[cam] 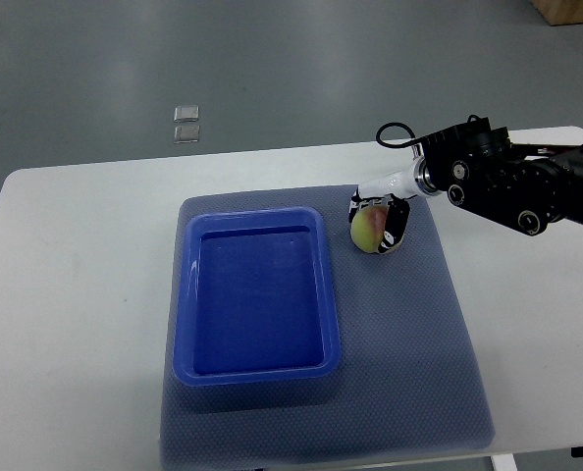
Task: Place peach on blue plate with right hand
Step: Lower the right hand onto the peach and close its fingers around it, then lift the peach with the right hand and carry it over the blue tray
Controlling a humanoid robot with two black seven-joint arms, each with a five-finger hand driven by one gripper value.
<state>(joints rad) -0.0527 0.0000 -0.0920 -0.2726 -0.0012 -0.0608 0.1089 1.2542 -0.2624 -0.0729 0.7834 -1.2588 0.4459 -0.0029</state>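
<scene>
A yellow-green peach with a pink blush (367, 230) sits on the grey mat just right of the blue plate's far right corner. The blue plate (186, 294) is a rectangular tray on the mat, with nothing in it. My right hand (380, 224) comes in from the right edge, and its fingers are curled around the peach from behind and from the right. The peach looks to be at mat level. The left arm is out of view.
A grey-blue mat (419, 353) covers the middle of the white table (76, 294). Two small clear squares (185, 123) lie on the floor beyond the far edge. A cardboard box corner (571, 10) shows at top right.
</scene>
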